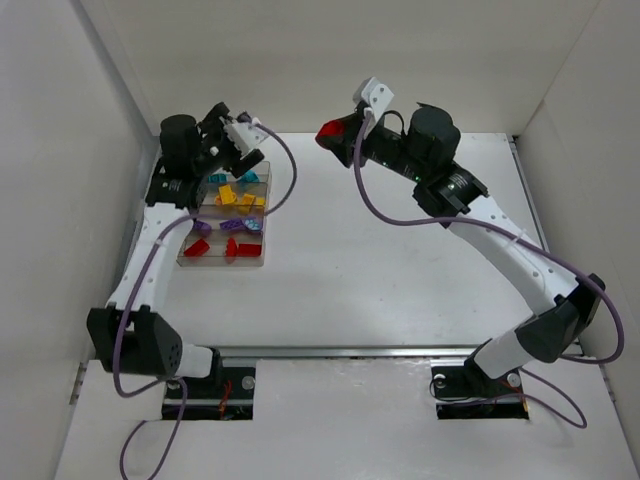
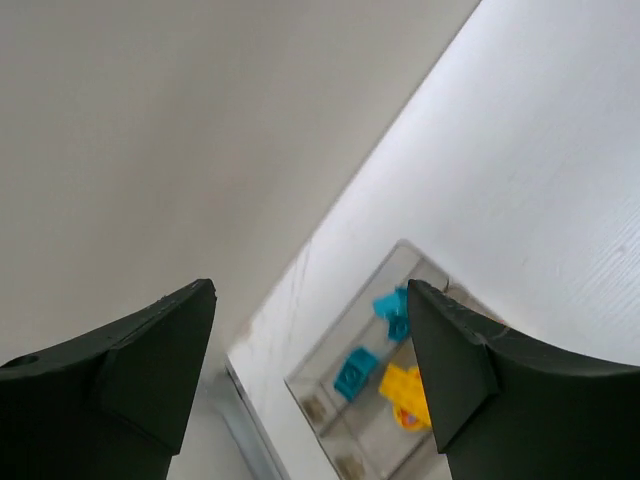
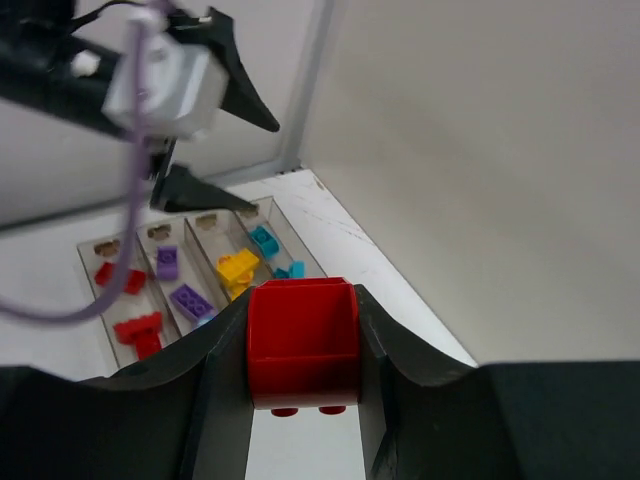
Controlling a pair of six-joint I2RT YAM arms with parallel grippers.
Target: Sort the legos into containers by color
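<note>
Gripping a red brick (image 3: 302, 350) in the right pincer (image 3: 300, 308), raised off the table (image 1: 380, 270); holding the left pincer (image 2: 312, 300) wide over the box's (image 1: 221, 265) teal end.

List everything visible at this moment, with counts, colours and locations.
Organizer box: one, clear smoky, four compartments in a row, left part of the table.
Teal legos: at least two, farthest compartment.
Yellow legos: a few, second compartment from the far end.
Purple legos: a few, third compartment.
Red legos: a few, nearest compartment.
Held red lego: one, in the air over the table's far middle.
Table: one, white.
Cables: two, purple, one along each arm.
Left gripper: one, black, open, empty, above the organizer's far end.
Right gripper: one, black, shut on the held red lego.
</note>
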